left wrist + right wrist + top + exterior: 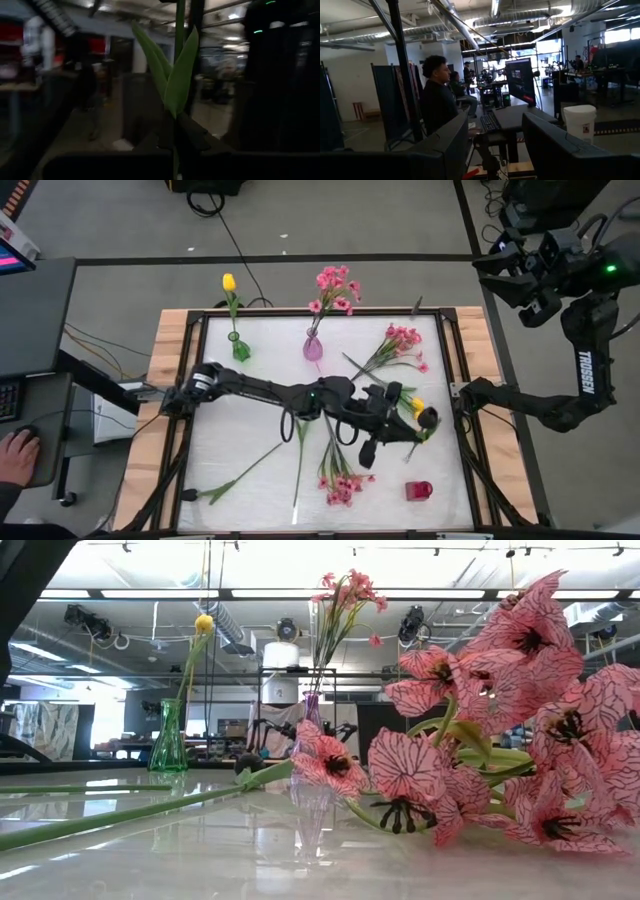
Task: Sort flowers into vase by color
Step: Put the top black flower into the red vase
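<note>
- The left claw reaches far across the table to its right-hand part, pinched shut on a green stem; in its wrist view the stem runs straight up between the fingers, with two leaves spread just above them.
- A yellow tulip lies just beside that claw and the dark tulip it holds, close to the table's right edge.
- The right claw is parked off the table beyond the right edge, pointing out into the room, its fingers apart and holding nothing.
- A green vase with one yellow tulip and a pink vase with a pink spray stand near the far edge, well apart from each other.
- Another pink spray lies near the far right corner.
- A third pink spray lies by the near edge, filling the low view.
- Loose stems cross the near left part.
- A red vase sits near the near right corner.
- The middle left of the table is bare.
- A person's hand rests on a desk left of the table.
</note>
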Available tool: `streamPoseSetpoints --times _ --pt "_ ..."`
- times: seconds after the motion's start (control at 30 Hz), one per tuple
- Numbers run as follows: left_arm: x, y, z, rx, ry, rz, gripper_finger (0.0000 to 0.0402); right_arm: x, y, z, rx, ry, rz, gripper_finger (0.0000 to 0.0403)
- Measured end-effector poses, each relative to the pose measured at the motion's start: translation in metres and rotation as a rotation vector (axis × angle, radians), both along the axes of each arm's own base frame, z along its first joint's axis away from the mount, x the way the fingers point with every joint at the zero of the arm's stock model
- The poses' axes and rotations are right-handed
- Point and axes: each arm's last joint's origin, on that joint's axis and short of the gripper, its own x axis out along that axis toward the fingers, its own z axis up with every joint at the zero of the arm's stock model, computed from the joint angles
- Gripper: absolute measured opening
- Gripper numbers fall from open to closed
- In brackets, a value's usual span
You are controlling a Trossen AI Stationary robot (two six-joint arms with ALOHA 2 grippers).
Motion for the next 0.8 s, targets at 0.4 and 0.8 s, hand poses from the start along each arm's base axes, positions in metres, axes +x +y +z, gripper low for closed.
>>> streamPoseSetpoints --times 0.4,0.8 --pt "0.0025 -0.0048 -0.0071 0.0 0.009 -0.048 0.0007 0.0 0.0 0.0 0.0 0.0 0.0 0.0196" --pt "0.0024 -0.0034 -0.0052 -0.003 -0.013 -0.045 0.0007 0.0 -0.0001 0.0 0.0 0.0 0.0 0.0196"
